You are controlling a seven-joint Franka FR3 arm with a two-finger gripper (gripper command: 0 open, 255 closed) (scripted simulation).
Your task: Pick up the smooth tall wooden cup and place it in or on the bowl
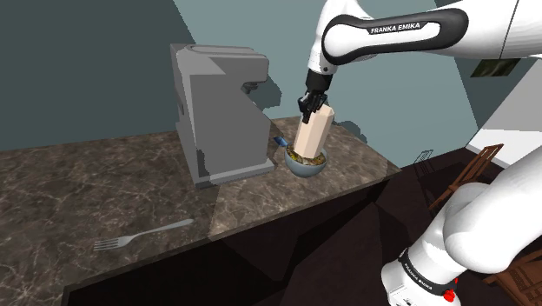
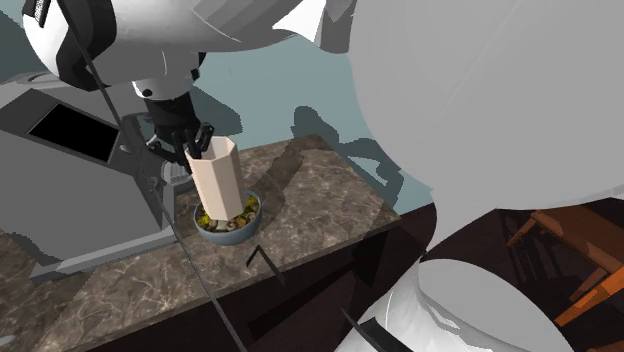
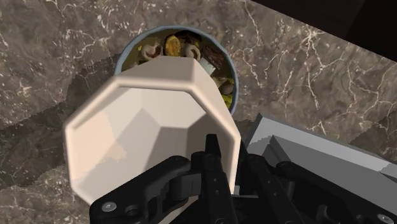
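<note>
Gripper (image 1: 311, 106) is pinching the rim of the pale, faceted tall cup (image 1: 313, 135), one finger (image 3: 212, 153) inside the mouth and the other outside the wall. The cup leans over, with its bottom end down in the blue-grey bowl (image 1: 300, 170), right on the mixed food in there. The bowl sits on the dark marble counter (image 1: 69, 187), just beside a grey coffee machine (image 1: 217, 113). A fork (image 1: 139, 235) lies well apart, near the counter's front edge.
</note>
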